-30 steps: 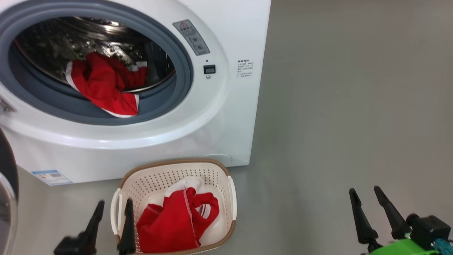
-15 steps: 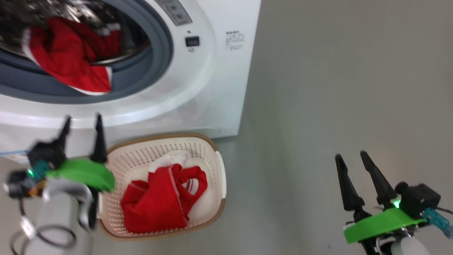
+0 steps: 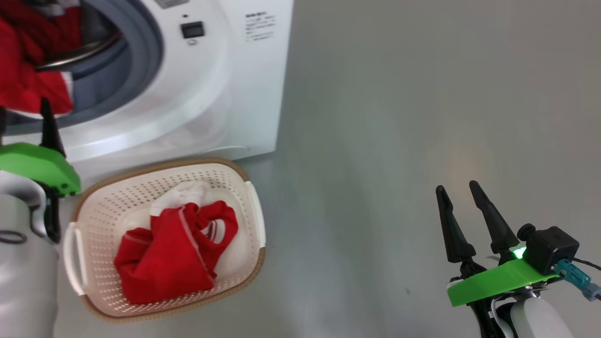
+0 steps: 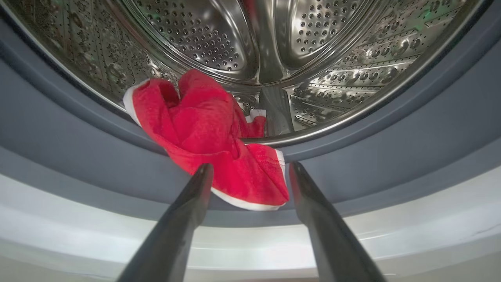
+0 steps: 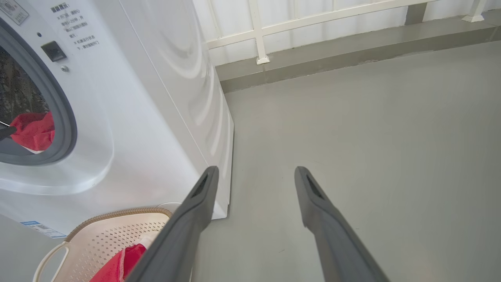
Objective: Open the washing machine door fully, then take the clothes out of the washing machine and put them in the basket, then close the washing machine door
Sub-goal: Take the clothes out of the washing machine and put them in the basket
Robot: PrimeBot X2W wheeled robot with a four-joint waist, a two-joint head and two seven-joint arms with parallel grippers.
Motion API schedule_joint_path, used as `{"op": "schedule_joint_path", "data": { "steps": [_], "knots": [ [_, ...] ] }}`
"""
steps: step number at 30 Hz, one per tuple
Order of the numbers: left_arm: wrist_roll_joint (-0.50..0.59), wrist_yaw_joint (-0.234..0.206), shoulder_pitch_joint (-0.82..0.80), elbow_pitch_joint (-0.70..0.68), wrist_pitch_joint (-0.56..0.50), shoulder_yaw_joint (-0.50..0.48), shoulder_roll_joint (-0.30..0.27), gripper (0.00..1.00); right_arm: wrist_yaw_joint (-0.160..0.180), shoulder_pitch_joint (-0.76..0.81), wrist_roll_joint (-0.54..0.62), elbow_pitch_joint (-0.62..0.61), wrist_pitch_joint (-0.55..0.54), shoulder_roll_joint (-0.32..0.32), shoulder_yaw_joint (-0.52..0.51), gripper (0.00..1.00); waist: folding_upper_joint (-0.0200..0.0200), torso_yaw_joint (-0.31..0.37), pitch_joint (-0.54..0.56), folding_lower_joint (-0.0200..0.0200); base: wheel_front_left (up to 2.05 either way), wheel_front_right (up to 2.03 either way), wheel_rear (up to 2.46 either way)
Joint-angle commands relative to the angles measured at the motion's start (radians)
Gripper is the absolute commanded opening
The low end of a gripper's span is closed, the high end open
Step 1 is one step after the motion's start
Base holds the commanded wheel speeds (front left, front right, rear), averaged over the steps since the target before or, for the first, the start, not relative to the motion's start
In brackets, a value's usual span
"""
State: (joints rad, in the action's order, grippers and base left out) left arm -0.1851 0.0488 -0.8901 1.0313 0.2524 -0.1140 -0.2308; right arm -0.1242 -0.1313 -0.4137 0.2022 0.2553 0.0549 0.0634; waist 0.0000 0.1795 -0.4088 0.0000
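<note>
Half unloaded: red white-trimmed garment (image 3: 164, 263) in cream perforated basket (image 3: 131, 192).
Second red garment (image 4: 203, 125) draped over grey rubber ring (image 4: 391, 149); left gripper (image 4: 250, 166), right gripper (image 3: 456, 186) spread, empty; closing step pending.

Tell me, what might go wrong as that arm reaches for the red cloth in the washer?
1. The red garment drapes over the grey rubber ring; the open left fingers, closing low, might pinch rubber with cloth.
2. Grabbing just the hanging hem could let it slip and fall on the floor, missing the basket below.
</note>
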Motion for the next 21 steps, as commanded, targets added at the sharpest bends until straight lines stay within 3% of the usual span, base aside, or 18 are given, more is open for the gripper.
{"op": "schedule_joint_path", "data": {
  "steps": [1,12,21],
  "knots": [
    [0.008,-0.014,-0.035,0.022,0.007,-0.017,-0.065,1.0,-0.007,-0.021,-0.005,-0.02,0.006,0.001,0.024,1.0,0.0,0.036,-0.029,0.0,0.0,0.0,0.0],
    [0.011,-0.079,-0.132,0.138,0.009,-0.026,-0.14,1.0,-0.007,-0.032,-0.006,-0.03,0.006,-0.003,0.044,1.0,0.0,0.064,-0.062,0.0,0.0,0.0,0.0],
    [0.01,-0.095,-0.169,0.187,0.009,-0.02,-0.179,1.0,-0.007,-0.049,-0.008,-0.033,0.006,-0.004,0.073,1.0,0.0,0.082,-0.098,0.0,0.0,0.0,0.0]
  ]
}}
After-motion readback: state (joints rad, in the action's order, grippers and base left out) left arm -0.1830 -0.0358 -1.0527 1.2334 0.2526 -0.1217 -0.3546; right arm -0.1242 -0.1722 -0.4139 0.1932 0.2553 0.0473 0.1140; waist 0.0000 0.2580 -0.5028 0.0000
